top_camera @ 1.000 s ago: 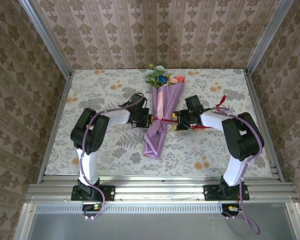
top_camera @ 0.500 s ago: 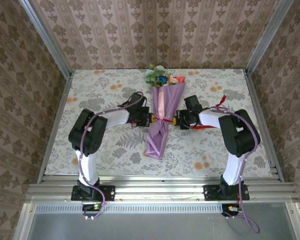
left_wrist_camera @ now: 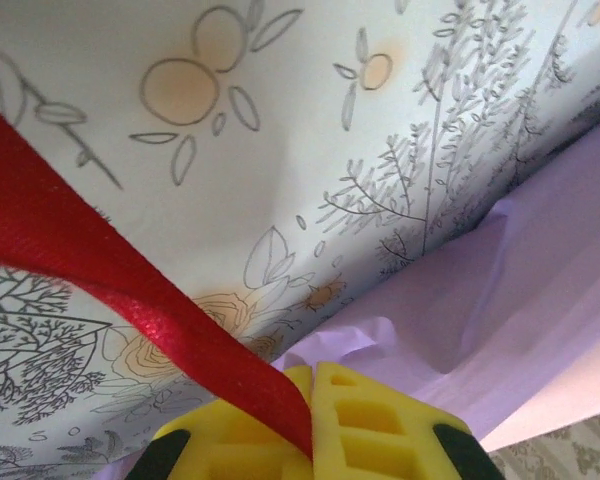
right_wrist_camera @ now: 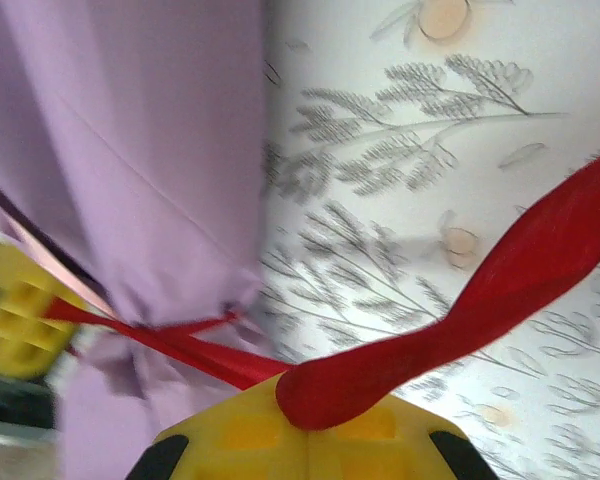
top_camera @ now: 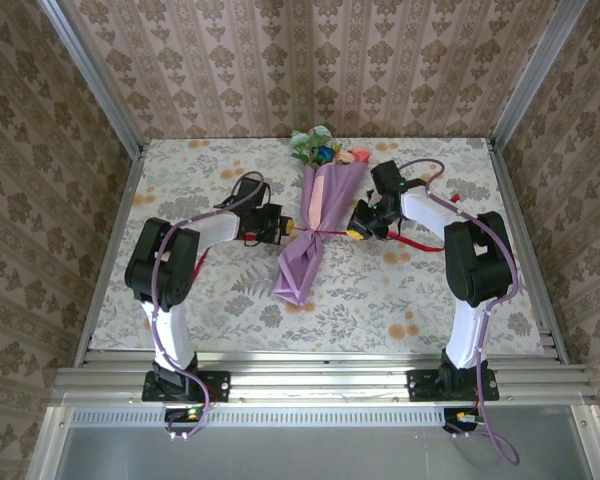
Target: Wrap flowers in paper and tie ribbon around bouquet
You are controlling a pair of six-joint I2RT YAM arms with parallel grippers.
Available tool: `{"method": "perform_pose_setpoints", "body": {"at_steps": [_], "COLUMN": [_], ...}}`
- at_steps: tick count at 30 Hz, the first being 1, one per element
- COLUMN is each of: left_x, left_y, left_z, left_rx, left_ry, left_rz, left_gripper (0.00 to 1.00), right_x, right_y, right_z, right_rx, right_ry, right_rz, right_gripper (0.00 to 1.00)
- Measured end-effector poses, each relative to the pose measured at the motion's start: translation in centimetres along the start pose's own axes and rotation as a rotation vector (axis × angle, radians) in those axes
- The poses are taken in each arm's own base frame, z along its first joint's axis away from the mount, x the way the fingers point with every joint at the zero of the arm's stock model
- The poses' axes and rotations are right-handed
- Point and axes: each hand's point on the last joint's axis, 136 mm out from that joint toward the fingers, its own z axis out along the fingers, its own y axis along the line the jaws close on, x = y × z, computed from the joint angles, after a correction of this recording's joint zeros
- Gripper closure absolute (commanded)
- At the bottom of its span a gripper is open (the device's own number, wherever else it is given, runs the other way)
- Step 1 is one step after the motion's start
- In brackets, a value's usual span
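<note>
Patterned walls close in a floral-clothed desk [top_camera: 190, 175], and mid-desk lies the bouquet [top_camera: 302, 262]: a lilac cone with a pink inner edge, blue and pink heads at the far end. My left claw [top_camera: 283, 228] and right claw [top_camera: 356, 231] each pinch tight on the red ribbon [left_wrist_camera: 130, 290] cinching its waist. The paper hides the stems, and the knot is blurred.

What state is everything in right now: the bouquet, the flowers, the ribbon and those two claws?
Bouquet: wrapped up, lying flat on the table.
Flowers: heads poking out of the wide end.
Ribbon: looped around the bouquet's middle, one end in each claw; I can't tell if it is knotted.
Left claw: shut on the ribbon.
Right claw: shut on the ribbon.
</note>
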Motion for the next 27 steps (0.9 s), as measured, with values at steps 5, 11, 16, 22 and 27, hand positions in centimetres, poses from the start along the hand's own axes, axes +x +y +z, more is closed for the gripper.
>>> {"method": "perform_pose_setpoints", "body": {"at_steps": [5, 11, 16, 22, 27], "left_x": [0.8, 1.7, 2.2, 2.3, 2.9], "left_y": [-1.7, -3.2, -4.1, -2.8, -1.0], "left_z": [-0.1, -0.5, -1.3, -1.2, -0.2], "left_rx": [0.023, 0.018, 0.005, -0.032, -0.051], "left_ry": [0.048, 0.083, 0.087, 0.102, 0.123], "left_rz": [0.076, 0.213, 0.332, 0.354, 0.336], "left_gripper": [1.00, 1.00, 1.00, 1.00, 1.00], "right_x": [1.7, 2.4, 2.7, 2.0, 0.4], "right_y": [-2.5, -2.9, -3.8, -4.8, -5.7], "right_z": [-0.1, -0.7, -0.8, -1.4, -1.7], "right_rx": [0.153, 0.305, 0.410, 0.424, 0.275], "right_ry": [0.049, 0.055, 0.064, 0.049, -0.006], "right_rz": [-0.198, -0.416, -0.510, -0.432, -0.086], "right_gripper": [1.00, 1.00, 1.00, 1.00, 0.63]}}
